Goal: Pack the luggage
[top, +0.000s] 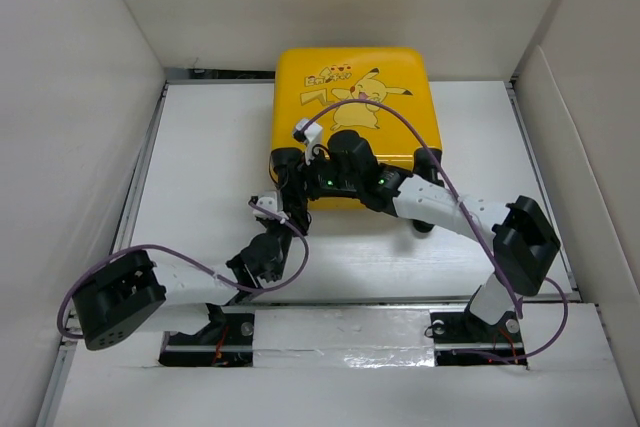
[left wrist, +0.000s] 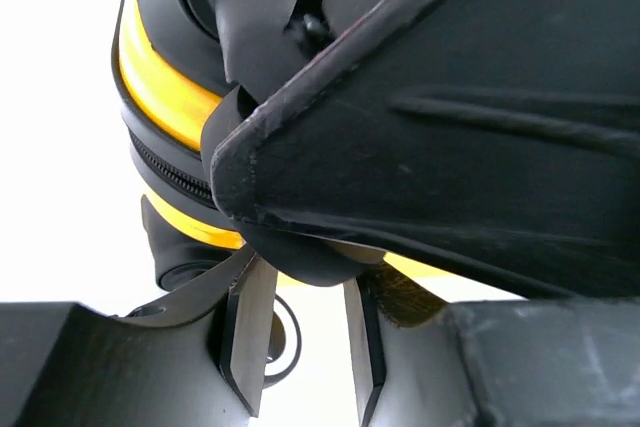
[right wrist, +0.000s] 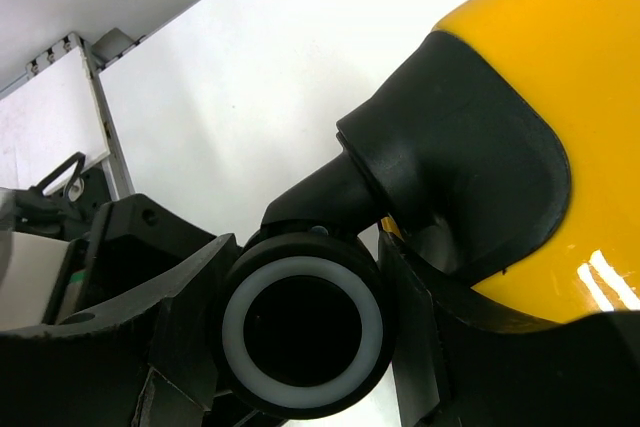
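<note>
Your right gripper (right wrist: 300, 332) clamps a wheel (right wrist: 300, 269) of the luggage (top: 350, 77); left gripper (left wrist: 305, 282) jaws slightly apart by its corner

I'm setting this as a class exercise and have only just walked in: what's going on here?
Two robot arms are working on the luggage, which lies closed and face up on the table. Both reach to its near left corner. The right gripper is closed around a black wheel there. The left gripper sits just beside it with its fingers parted, holding nothing that can be seen.
</note>
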You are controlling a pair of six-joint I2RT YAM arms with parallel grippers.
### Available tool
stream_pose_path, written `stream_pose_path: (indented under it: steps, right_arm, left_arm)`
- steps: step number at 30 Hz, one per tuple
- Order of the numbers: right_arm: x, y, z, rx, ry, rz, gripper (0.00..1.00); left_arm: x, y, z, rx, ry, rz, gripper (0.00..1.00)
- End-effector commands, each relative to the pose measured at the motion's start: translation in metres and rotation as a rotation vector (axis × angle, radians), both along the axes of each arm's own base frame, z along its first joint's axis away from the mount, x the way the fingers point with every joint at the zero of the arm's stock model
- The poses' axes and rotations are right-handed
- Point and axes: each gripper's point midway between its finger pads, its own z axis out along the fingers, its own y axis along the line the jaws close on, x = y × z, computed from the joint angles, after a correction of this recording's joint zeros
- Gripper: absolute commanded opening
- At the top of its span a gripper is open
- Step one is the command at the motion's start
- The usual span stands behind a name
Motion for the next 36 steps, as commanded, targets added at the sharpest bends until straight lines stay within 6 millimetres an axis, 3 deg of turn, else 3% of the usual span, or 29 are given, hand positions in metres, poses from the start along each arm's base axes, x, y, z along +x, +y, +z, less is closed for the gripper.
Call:
stream_pose_path:
  steps: [1, 6, 15, 23, 33, 36]
  right_arm:
    - [-0.013, 0.013, 0.15, 0.371, -0.235, 0.083, 0.0]
    - [-0.013, 0.015, 0.149, 0.372, -0.23, 0.089, 0.0]
    - [-0.018, 0.014, 0.144, 0.384, -0.221, 0.106, 0.0]
    - [-0.028, 0.018, 0.136, 0.397, -0.204, 0.14, 0.0]
    - [-0.042, 0.02, 0.127, 0.409, -0.191, 0.168, 0.0]
    - [-0.044, 0.017, 0.126, 0.412, -0.191, 0.16, 0.0]
  left_arm:
    - [0.013, 0.005, 0.02, -0.044, -0.05, 0.053, 0.27]
    - [0.019, 0.006, 0.008, 0.009, -0.045, 0.056, 0.26]
    - [0.037, 0.011, 0.012, 0.019, -0.067, 0.07, 0.27]
    - [0.045, -0.003, 0.014, 0.024, -0.09, 0.026, 0.32]
    - [0.053, 0.009, 0.034, 0.032, -0.147, 0.104, 0.0]
    - [0.05, 0.015, 0.04, 0.022, -0.167, 0.11, 0.0]
